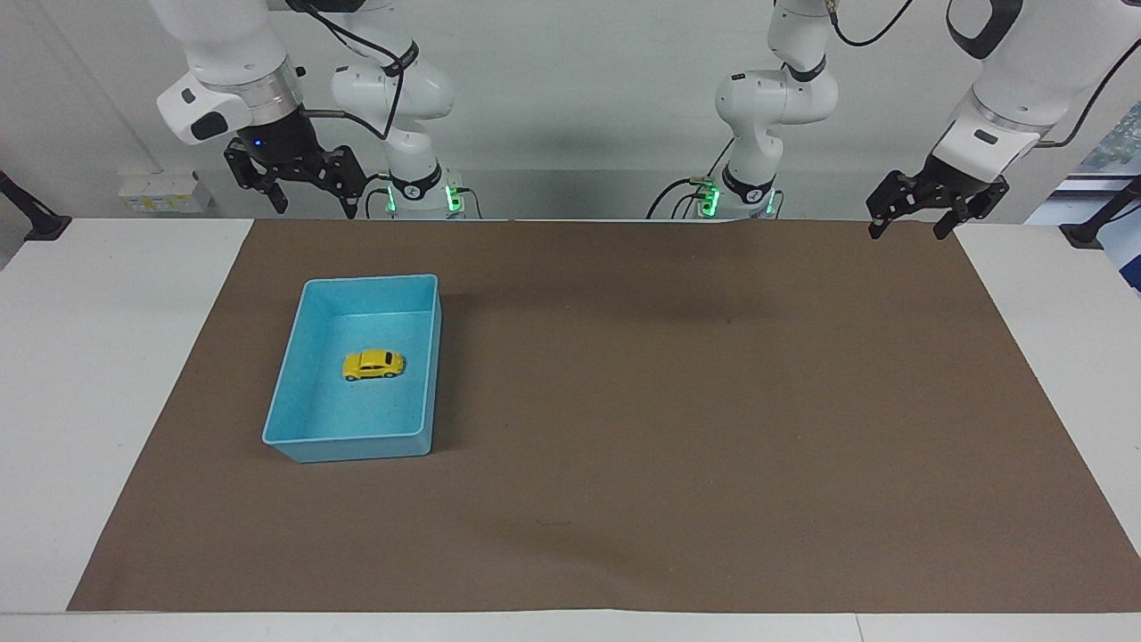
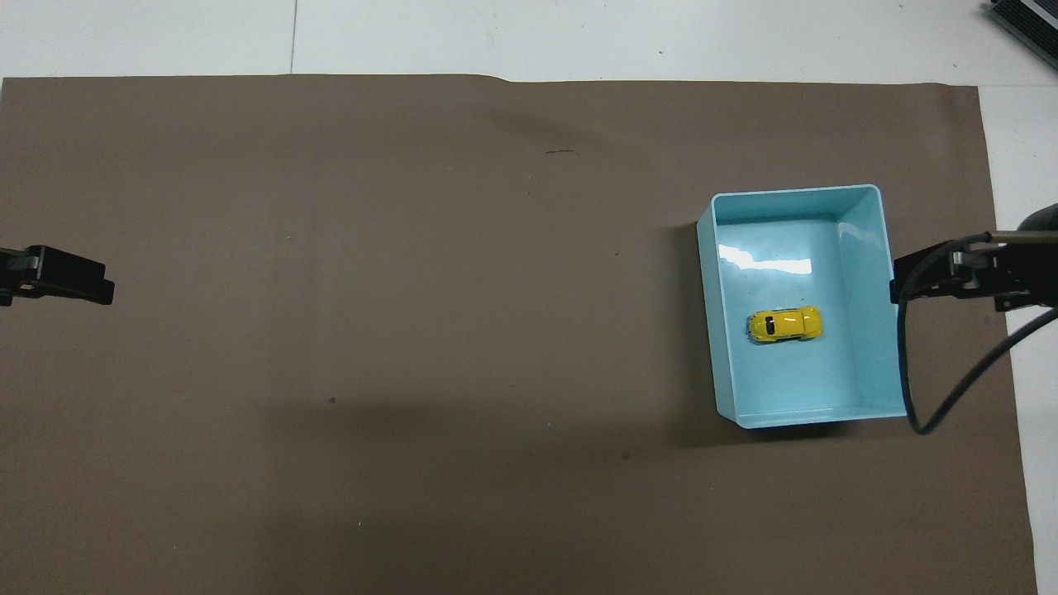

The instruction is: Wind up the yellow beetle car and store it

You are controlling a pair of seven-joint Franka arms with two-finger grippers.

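Observation:
The yellow beetle car [image 1: 373,365] stands on its wheels in the middle of the light blue tray [image 1: 365,280], which sits on the brown mat toward the right arm's end of the table. The car [image 2: 785,324] and the tray [image 2: 793,191] also show in the overhead view. My right gripper [image 1: 316,208] is open and empty, raised near the middle of the mat's edge at the right arm's end, apart from the tray; in the overhead view it [image 2: 897,281] sits by the tray's outer wall. My left gripper [image 1: 906,232] is open and empty and waits over the middle of the mat's edge at the left arm's end [image 2: 103,287].
A brown mat [image 1: 669,401] covers most of the white table [image 1: 107,357]. A black cable [image 2: 950,397] loops from my right wrist beside the tray. A dark object [image 2: 1025,21] lies at the table's farthest corner on the right arm's end.

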